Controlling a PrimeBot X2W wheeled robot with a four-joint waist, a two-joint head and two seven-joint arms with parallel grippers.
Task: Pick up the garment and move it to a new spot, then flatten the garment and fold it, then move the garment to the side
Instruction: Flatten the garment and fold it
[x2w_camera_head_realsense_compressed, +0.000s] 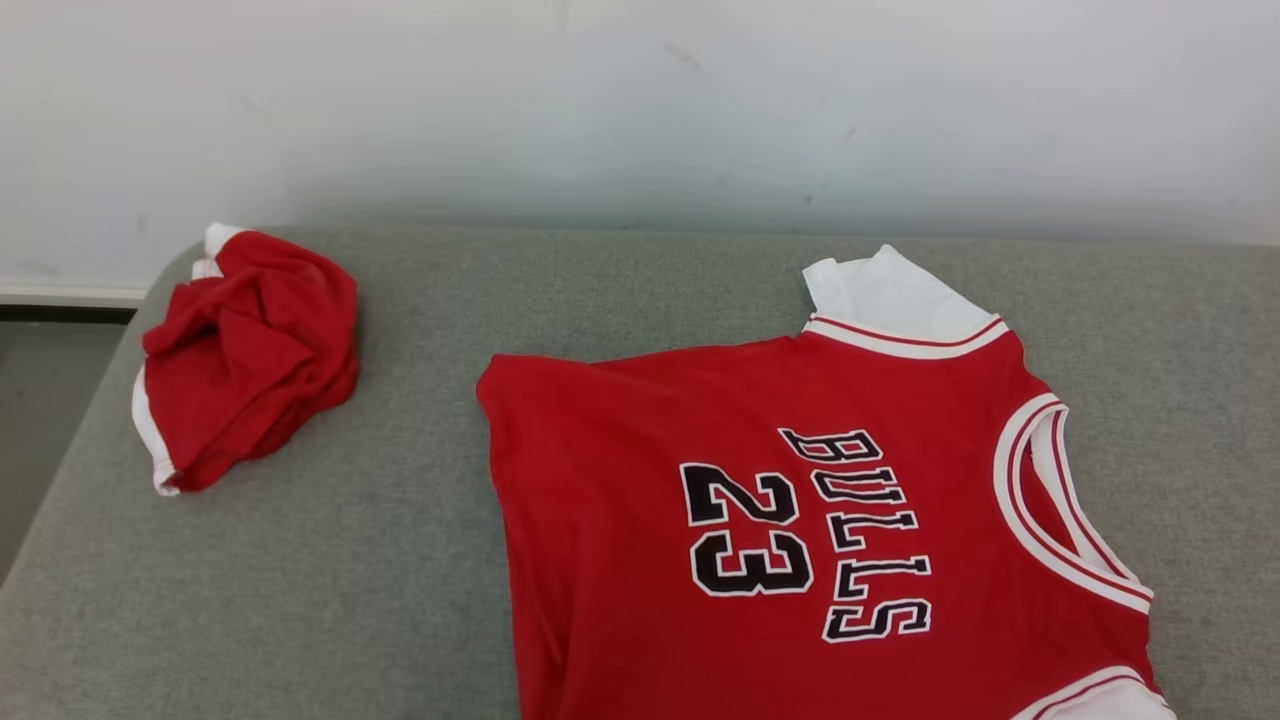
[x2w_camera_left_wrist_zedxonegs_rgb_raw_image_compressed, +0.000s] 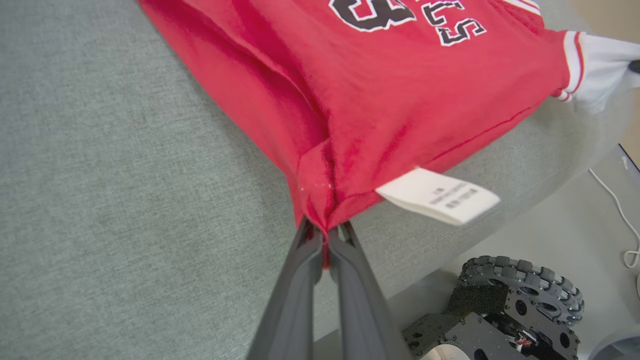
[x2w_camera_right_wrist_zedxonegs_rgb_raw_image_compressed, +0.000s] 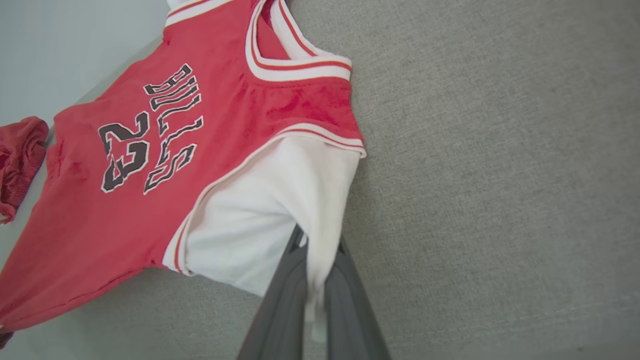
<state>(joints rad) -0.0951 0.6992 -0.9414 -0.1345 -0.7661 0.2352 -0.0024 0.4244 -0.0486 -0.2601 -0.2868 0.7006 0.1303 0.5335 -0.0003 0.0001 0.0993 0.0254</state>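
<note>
**Both grippers clamped on the jersey, cloth spread on the grey cushion**

I see the jersey (x2w_camera_head_realsense_compressed: 800, 520) lying mostly flat on the right half of the grey woven surface (x2w_camera_head_realsense_compressed: 400, 600), its near edge running out of the head view. It is soft red knit with black, white-edged "BULLS 23" lettering, white ribbed trim striped in red at the neck and armholes, and white short sleeves.

My left gripper (x2w_camera_left_wrist_zedxonegs_rgb_raw_image_compressed: 326, 235) has its two long dark fingers pressed together on a bunched corner of the red hem. The cloth puckers into a tight fold at the tips, and a white care label (x2w_camera_left_wrist_zedxonegs_rgb_raw_image_compressed: 437, 195) sticks out just beside them. That arm reaches in low over the near edge of the surface, with a studded black wheel (x2w_camera_left_wrist_zedxonegs_rgb_raw_image_compressed: 525, 285) below it.

My right gripper (x2w_camera_right_wrist_zedxonegs_rgb_raw_image_compressed: 320, 245) is closed on the white sleeve (x2w_camera_right_wrist_zedxonegs_rgb_raw_image_compressed: 250, 220). The fabric is pinched between the fingers and drapes over them.

A second red piece with white trim (x2w_camera_head_realsense_compressed: 250, 350) sits crumpled at the far left, well apart from the jersey.
</note>
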